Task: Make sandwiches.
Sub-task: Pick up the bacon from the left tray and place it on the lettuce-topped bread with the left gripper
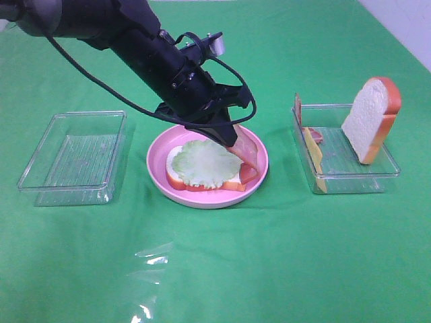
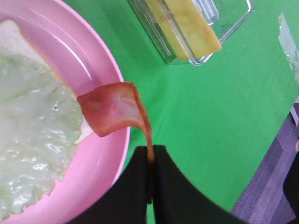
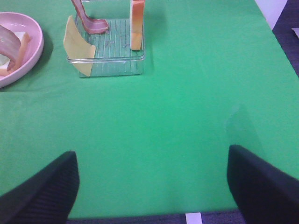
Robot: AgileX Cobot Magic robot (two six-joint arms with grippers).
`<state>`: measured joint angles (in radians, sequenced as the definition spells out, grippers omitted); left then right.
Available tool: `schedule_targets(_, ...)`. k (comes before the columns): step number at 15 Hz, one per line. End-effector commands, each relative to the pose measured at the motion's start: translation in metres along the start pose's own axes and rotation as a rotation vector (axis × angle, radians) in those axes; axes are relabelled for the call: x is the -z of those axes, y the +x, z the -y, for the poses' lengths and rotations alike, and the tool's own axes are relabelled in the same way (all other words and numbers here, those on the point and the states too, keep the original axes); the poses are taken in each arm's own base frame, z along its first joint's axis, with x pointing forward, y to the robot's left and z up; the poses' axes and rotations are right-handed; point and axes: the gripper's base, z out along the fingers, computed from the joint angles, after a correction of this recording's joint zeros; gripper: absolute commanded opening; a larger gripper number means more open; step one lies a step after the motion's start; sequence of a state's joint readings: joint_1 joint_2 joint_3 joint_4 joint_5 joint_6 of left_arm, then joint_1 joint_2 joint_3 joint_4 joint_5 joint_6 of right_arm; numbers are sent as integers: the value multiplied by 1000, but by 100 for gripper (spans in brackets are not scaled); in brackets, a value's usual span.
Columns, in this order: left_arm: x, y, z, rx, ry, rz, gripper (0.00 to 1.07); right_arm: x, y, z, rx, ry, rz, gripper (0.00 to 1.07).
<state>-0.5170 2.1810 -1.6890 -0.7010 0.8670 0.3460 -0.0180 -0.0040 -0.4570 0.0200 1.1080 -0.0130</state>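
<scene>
On the pink plate [image 1: 202, 200] lies a bread slice topped with pale green lettuce [image 1: 202, 161], the partly stacked sandwich. My left gripper [image 1: 232, 138] reaches over the plate's right side, shut on one end of a pink-red bacon strip [image 1: 248, 153]. In the left wrist view the bacon [image 2: 114, 107] hangs from the closed fingertips [image 2: 140, 163] and curls over the plate rim [image 2: 112, 70] beside the lettuce [image 2: 32, 130]. My right gripper [image 3: 152, 186] stands open over bare green cloth, well short of the tray.
The clear tray [image 1: 350, 171] at the right holds an upright bread slice [image 1: 370, 118], a cheese slice [image 1: 313, 155] and another bacon strip [image 1: 314, 134]. A second clear tray [image 1: 74, 158] sits left of the plate. Light glare lies on the green cloth near the front.
</scene>
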Motion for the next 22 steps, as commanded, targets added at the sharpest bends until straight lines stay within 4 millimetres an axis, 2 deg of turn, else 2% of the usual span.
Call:
schedule_targets(1, 2, -1, -9, 28, -98, 8, 0, 1, 1, 0, 7, 0, 18, 84)
schedule_targets(9, 5, 4, -25, 63, -282, -46, 0, 1, 1, 0, 7, 0, 18, 84)
schedule_targets(20, 8, 6, -27, 110, -316, -59, 0, 1, 1, 0, 7, 0, 18, 84)
schedule_targets(21, 9, 6, -27, 109, -322, -61, 5, 1, 1, 0, 7, 0, 18, 84)
schedule_targets(22, 10, 7, -29, 116, -344, -66, 20, 1, 1, 0, 7, 0, 18, 84)
